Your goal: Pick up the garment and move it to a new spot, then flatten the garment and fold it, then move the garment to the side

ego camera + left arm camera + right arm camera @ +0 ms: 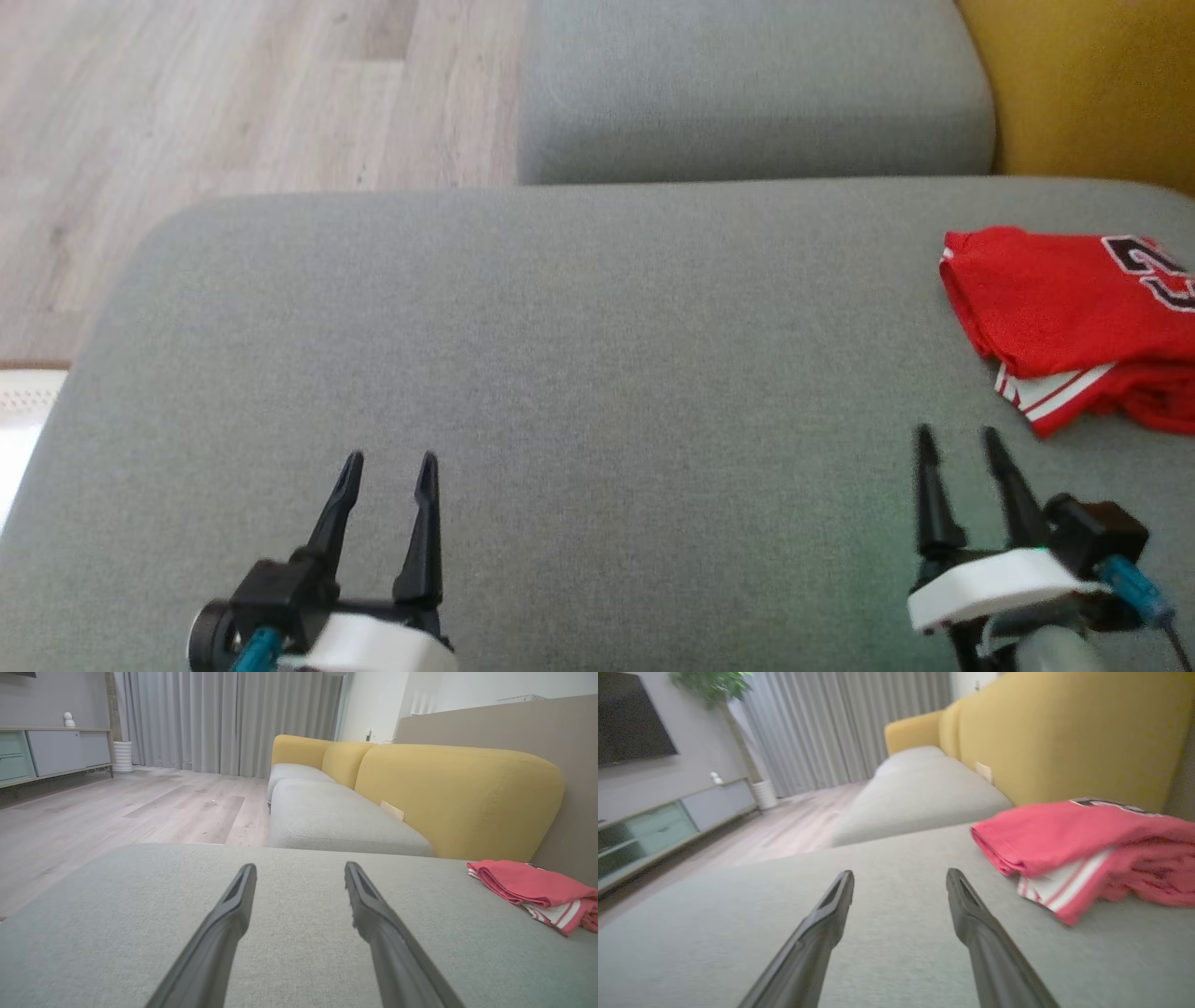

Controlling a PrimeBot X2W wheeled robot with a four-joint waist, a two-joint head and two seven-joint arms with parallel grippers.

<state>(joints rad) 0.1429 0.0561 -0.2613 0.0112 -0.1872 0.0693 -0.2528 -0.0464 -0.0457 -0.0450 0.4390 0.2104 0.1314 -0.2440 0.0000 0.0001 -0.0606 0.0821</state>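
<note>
**Folded red jersey on sofa cushion, both hands spread and empty**

A red jersey point(1046, 308) with white stripe trim and a dark printed number is seen lying folded in layers on the large grey seat cushion point(560, 355). It is placed at the cushion's far right, close to the yellow backrest point(1083, 84), and is cut off by the head view's right edge.

The right hand point(957, 434) is held over the cushion near the jersey but apart from it. Its fingers are spread and nothing is gripped. In the right wrist view the jersey point(1064, 835) is seen ahead and to the right of the hand point(900, 872), somewhat blurred.

The left hand point(390, 459) is held over bare cushion, well apart from the jersey, fingers spread, nothing held. In the left wrist view the hand point(300, 865) is pointed along the cushion and the jersey point(528, 884) is seen at far right.

A second grey cushion point(747, 84) is set beyond, with a pale wood floor point(233, 93) to the left.
</note>
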